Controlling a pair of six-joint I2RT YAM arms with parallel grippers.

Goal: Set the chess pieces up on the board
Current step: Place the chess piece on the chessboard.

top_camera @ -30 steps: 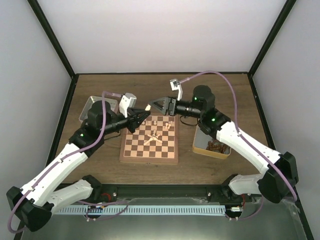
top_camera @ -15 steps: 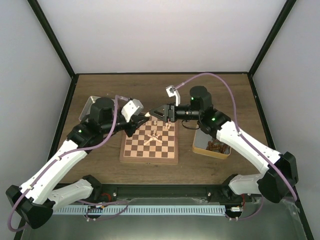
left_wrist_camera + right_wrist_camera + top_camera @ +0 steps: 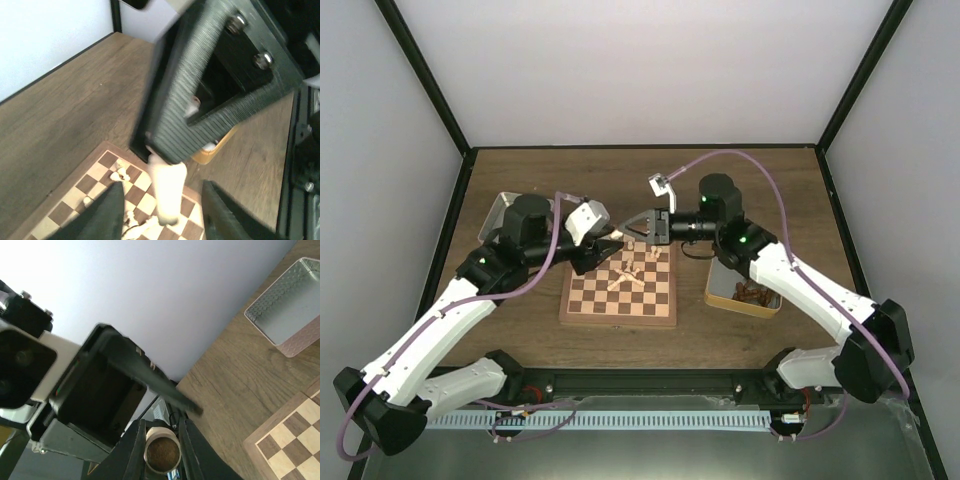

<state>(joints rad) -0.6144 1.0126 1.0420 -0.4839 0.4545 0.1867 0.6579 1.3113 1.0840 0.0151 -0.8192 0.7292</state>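
1. Mid-air handover: the right gripper [image 3: 162, 155] is clamped on a pale chess piece [image 3: 162, 454], a finger pressed to each side of its round, felted end.
2. Just beside it, the left gripper [image 3: 613, 243] has its jaws apart, flanking the piece without touching it.
3. Beneath both hands lies the board [image 3: 617, 318]. Other chess pieces [image 3: 625, 278] are toppled mid-board, and a few stand at its far edge.
4. Likely next: the left gripper closes on the piece, and the right lets go.
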